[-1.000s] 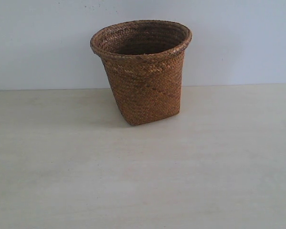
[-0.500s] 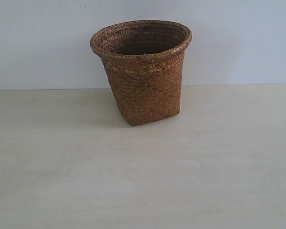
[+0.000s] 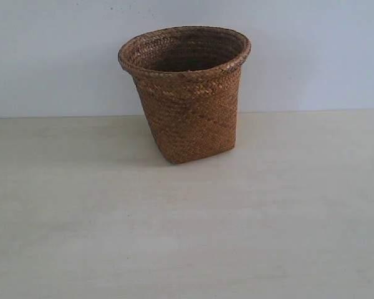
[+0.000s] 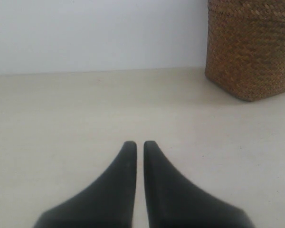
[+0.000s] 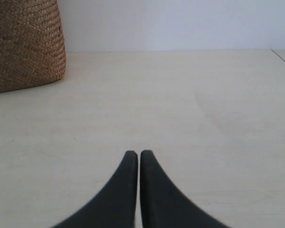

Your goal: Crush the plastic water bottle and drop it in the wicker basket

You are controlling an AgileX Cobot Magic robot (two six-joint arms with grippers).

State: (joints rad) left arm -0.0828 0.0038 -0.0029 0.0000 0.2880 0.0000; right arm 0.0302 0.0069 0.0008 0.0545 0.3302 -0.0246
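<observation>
Wicker basket [image 3: 190,118] stands upright on the table [image 3: 174,237]; the plastic water bottle appears in no view. Left gripper [image 4: 136,144] and right gripper [image 5: 135,153] hang with fingers together, empty. You'd best confirm the bottle lies inside before retreating.

Left hand [image 4: 139,144]: two smooth matte black fingers [image 4: 115,190], broad at the base, each with a concave outer edge tapering to a narrow rounded tip. Right hand [image 5: 138,153]: the same black, horn-shaped tapered pair.
</observation>
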